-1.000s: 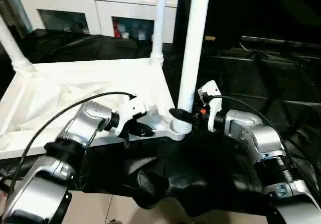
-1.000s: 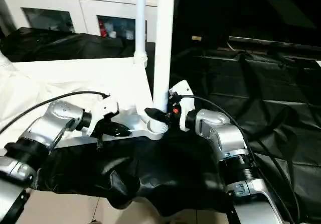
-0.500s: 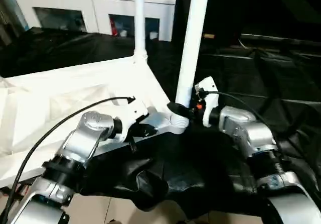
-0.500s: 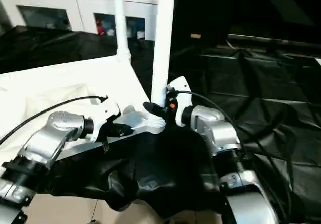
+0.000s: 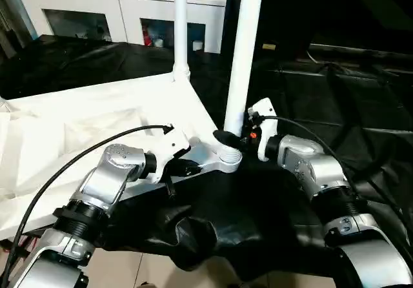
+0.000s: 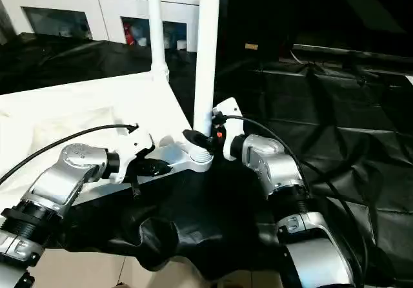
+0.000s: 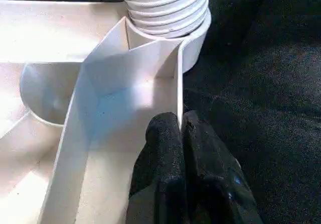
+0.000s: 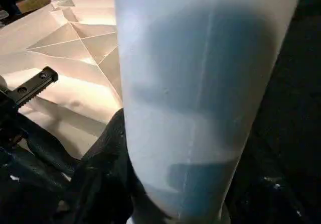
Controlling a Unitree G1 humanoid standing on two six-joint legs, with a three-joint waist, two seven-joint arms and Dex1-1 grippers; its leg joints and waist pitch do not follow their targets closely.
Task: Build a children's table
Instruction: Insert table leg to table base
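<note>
standing behind tabletop (image 5: 97, 123), white cabinet (image 5: 122, 7), black sheeting (image 5: 335, 107) around

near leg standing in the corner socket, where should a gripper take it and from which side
Low on the round shaft of the near leg, just above the corner socket, coming in level from the right, as the right gripper does: the shaft stands upright, and the tabletop blocks the left.

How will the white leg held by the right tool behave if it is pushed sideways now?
The leg looks like a stiff tube, so probably no bending. It stands tall in the corner socket, so a push could lever the light-looking tabletop. Its smooth surface may slip in the right tool.
</note>
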